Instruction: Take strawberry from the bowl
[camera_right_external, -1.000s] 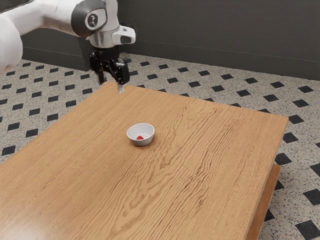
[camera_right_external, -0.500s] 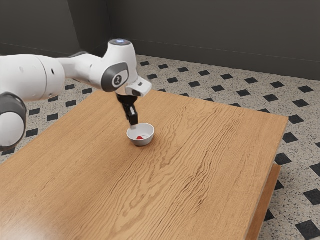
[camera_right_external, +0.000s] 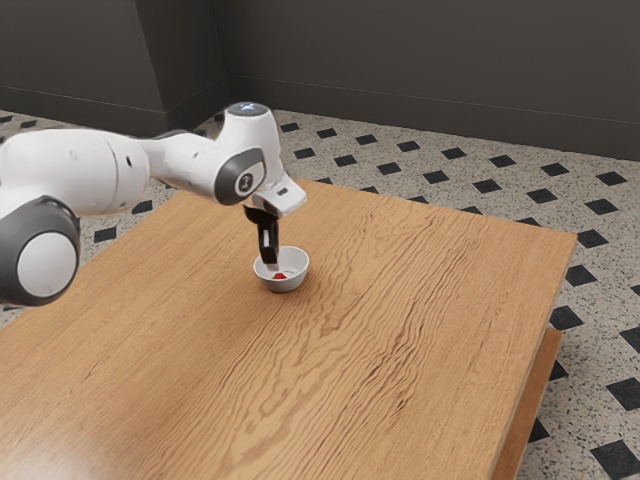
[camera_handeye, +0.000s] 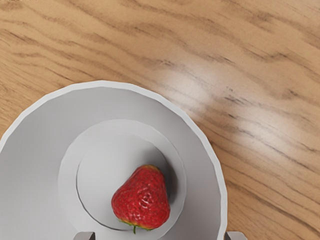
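My gripper (camera_right_external: 272, 266) points down at the white bowl (camera_right_external: 296, 278), its tips at or just inside the rim on the exterior view's left side. Low in the bowl lies the red strawberry (camera_right_external: 280, 276), right by those tips. In the wrist view the strawberry (camera_handeye: 142, 199) rests on the floor of the bowl (camera_handeye: 35, 150), off to one side, with its green stem end toward the lower edge. The tips of my gripper (camera_handeye: 159, 236) peek in at that edge, wide apart, so it is open, and nothing is held.
The wooden table (camera_right_external: 400, 330) surrounds the bowl, its far edge beyond my hand. A patterned tile floor (camera_right_external: 455, 170) and a dark wall (camera_right_external: 420, 70) lie behind it.
My arm has swung in from beyond the table's far corner and come down to the bowl. Bowl and strawberry have stayed in place.
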